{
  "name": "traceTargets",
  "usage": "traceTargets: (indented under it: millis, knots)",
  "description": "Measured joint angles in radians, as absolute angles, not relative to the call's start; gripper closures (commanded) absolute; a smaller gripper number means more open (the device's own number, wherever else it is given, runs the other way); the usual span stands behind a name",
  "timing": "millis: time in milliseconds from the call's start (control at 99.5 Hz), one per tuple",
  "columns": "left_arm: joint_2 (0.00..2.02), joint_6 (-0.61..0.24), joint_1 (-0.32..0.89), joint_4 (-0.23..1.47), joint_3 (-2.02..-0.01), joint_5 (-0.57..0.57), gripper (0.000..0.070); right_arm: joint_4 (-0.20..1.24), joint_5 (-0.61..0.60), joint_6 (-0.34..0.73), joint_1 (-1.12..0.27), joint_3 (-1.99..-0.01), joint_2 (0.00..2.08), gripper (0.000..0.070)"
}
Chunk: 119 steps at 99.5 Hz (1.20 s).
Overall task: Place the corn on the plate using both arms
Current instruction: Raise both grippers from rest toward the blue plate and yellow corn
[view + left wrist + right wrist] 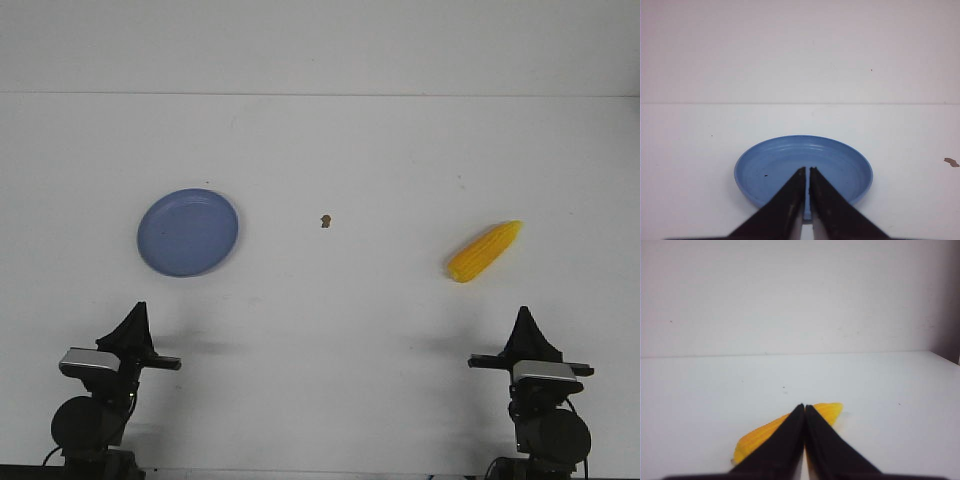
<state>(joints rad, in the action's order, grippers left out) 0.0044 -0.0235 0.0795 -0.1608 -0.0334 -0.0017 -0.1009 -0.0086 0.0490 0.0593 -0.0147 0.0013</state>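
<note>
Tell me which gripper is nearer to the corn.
The right gripper: the corn lies just ahead of it, while the left gripper faces the plate.

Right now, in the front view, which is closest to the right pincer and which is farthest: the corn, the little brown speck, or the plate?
Measured from the right pincer, which is shut:
1. The corn, just ahead of it on the right side of the table.
2. The little brown speck, near the middle of the table.
3. The plate, far over on the left, in front of the left pincer.
</note>
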Motion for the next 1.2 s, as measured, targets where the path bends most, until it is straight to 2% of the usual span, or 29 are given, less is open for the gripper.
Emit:
traceTargets:
  millis: [623,814,965,1196]
  knots:
    - [0.004,-0.023,0.080,-0.165,-0.033,-0.002,0.0686,-0.102,-0.009,0.049,0.059,-0.015,0.001,0.0694]
    - [0.004,-0.035,0.080,-0.167,-0.036,-0.002,0.0686,-0.152,-0.008,0.049,0.059,-0.015,0.001,0.0694]
    - [0.015,-0.060,0.080,-0.049,-0.117,-0.003,0.0686,-0.189,-0.009,0.050,0.059,-0.027,0.001,0.0694]
    - [0.146,-0.110,0.079,0.141,-0.361,-0.056,0.0686,-0.007,-0.009,0.053,0.059,-0.223,0.020,0.0694]
